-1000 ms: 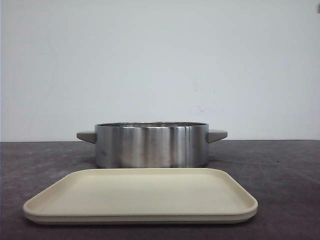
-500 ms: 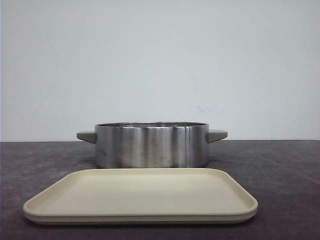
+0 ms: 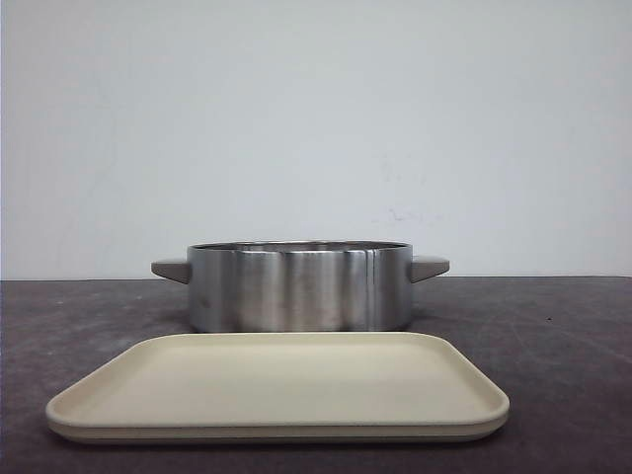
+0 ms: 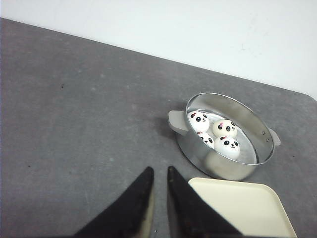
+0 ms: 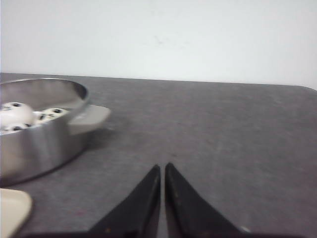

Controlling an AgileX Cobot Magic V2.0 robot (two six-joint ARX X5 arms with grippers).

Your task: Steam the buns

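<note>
Several white panda-faced buns (image 4: 227,147) lie together inside a round steel pot (image 4: 214,164) with two grey handles. In the front view only the pot's wall (image 3: 296,287) shows and the buns are hidden behind it; neither gripper appears there. The right wrist view catches three buns (image 5: 15,115) over the pot's rim (image 5: 42,141). My left gripper (image 4: 159,171) hovers over bare table beside the pot, shut to a narrow slit and holding nothing. On the pot's other side my right gripper (image 5: 162,167) is shut and empty, above the table.
An empty cream rectangular tray (image 3: 276,381) lies on the dark grey table just in front of the pot; its corner (image 4: 242,208) sits close to my left fingers. A white wall stands behind the table.
</note>
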